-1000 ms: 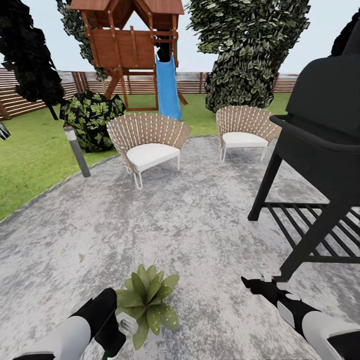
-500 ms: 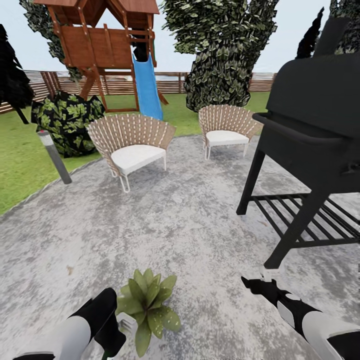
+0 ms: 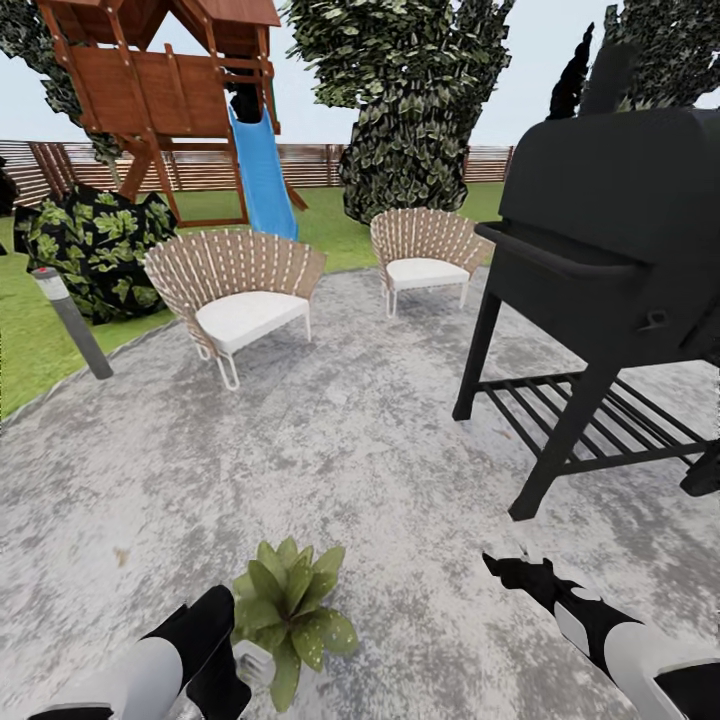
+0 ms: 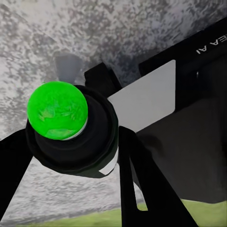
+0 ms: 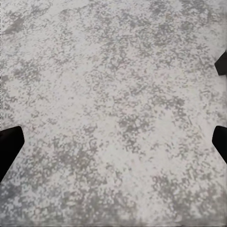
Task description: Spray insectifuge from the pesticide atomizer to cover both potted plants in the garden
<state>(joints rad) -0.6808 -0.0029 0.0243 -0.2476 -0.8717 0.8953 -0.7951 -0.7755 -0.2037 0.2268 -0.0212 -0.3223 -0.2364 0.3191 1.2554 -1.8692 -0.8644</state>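
Low in the head view, one potted plant [image 3: 290, 605] sits on the grey paved patio [image 3: 350, 440], a rosette of pointed green leaves that hide its pot. My left gripper [image 3: 240, 668] is just left of it, touching the leaves' edge, and is shut on the pesticide atomizer [image 3: 255, 660], whose white head peeks out. In the left wrist view the atomizer [image 4: 71, 137] is a dark round body with a bright green top, clamped between black fingers [image 4: 142, 179]. My right gripper [image 3: 520, 572] hangs open over bare paving, a step right of the plant.
A black grill on legs [image 3: 610, 260] stands close at the right. Two wicker chairs [image 3: 235, 290] [image 3: 425, 250] sit at the patio's far side. A grey bollard lamp [image 3: 70, 320], a leafy bush, lawn, a wooden play tower with a blue slide [image 3: 255, 160] and the fence lie beyond.
The whole picture has shifted left, so the camera has turned right and more of the grill shows. Both arms keep their places in the picture.
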